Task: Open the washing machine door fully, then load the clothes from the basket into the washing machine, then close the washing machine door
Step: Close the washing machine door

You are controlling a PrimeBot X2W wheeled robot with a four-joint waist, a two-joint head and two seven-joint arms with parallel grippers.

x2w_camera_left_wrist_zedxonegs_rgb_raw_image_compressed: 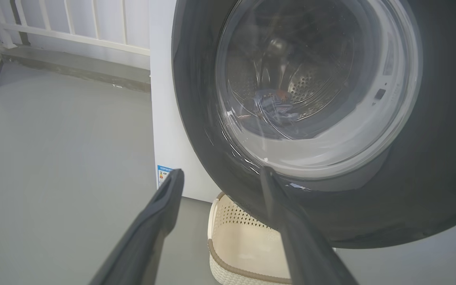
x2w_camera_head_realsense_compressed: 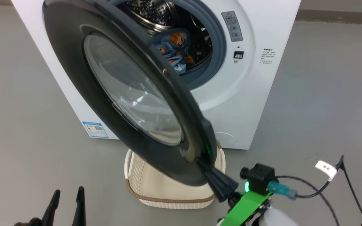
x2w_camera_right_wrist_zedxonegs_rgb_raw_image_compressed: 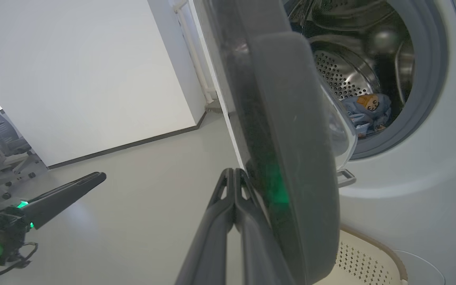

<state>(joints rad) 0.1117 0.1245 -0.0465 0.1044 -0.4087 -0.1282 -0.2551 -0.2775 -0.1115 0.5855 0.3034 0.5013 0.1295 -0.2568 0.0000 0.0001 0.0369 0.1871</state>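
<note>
You've got the clothes [x2w_camera_head_realsense_compressed: 174, 51] in the washing machine [x2w_camera_head_realsense_compressed: 262, 94], basket [x2w_camera_head_realsense_compressed: 168, 193] looks empty: 1 step left, shutting the door [x2w_camera_head_realsense_compressed: 68, 62]. Right gripper [x2w_camera_right_wrist_zedxonegs_rgb_raw_image_compressed: 234, 174] closed against it; left gripper [x2w_camera_head_realsense_compressed: 68, 191] open.

One washing machine [x2w_camera_head_realsense_compressed: 262, 103], one basket [x2w_camera_head_realsense_compressed: 168, 201]

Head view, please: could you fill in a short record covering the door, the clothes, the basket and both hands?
door: partly open, swung out above the basket
clothes: inside the drum
basket: on the floor before the washer; visible part bare
left hand: open, low, apart from the door
right hand: shut, tips at the door's outer rim
</note>
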